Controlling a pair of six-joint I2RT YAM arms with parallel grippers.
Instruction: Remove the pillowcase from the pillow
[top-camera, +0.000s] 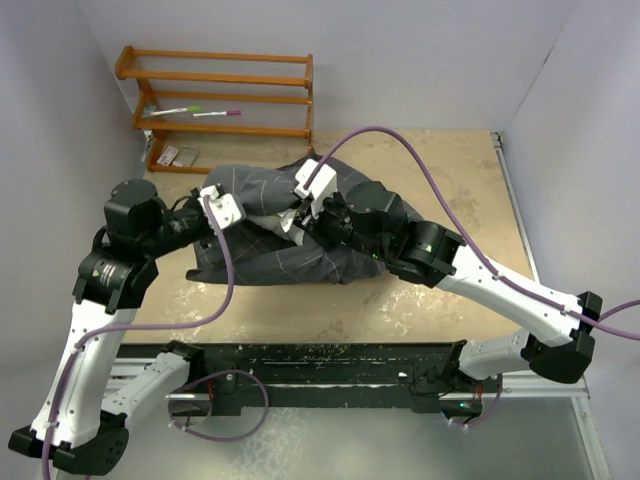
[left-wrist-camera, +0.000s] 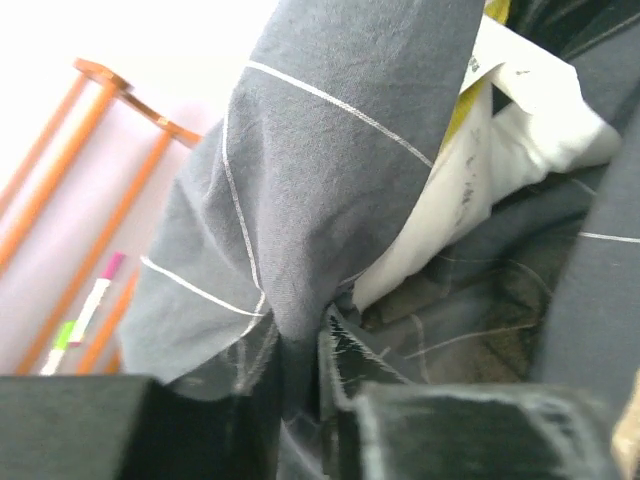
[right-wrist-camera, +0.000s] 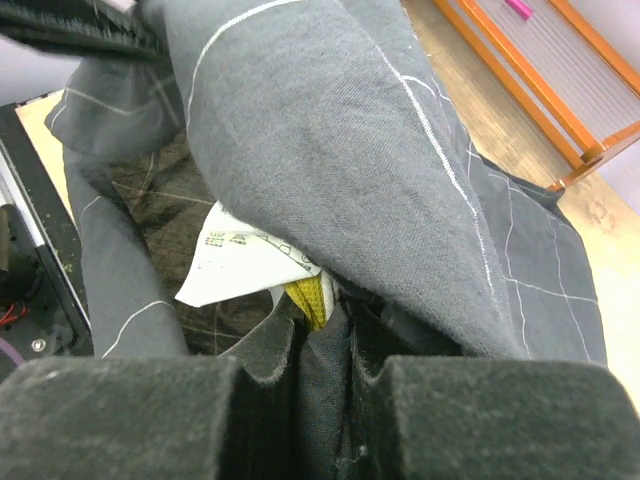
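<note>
The pillowcase (right-wrist-camera: 330, 150) is pinched in the left end effector (left-wrist-camera: 303, 372) and right end effector (right-wrist-camera: 325, 385); an orange rack (top-camera: 215, 98) is seen beyond.

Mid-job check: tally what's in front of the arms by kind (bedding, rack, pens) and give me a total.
Pillowcase: 1
Pillow: 1 (only a white bit shows at the opening)
Wooden rack: 1
Markers: 2, one green and one pink, both on the rack
Total: 5
</note>
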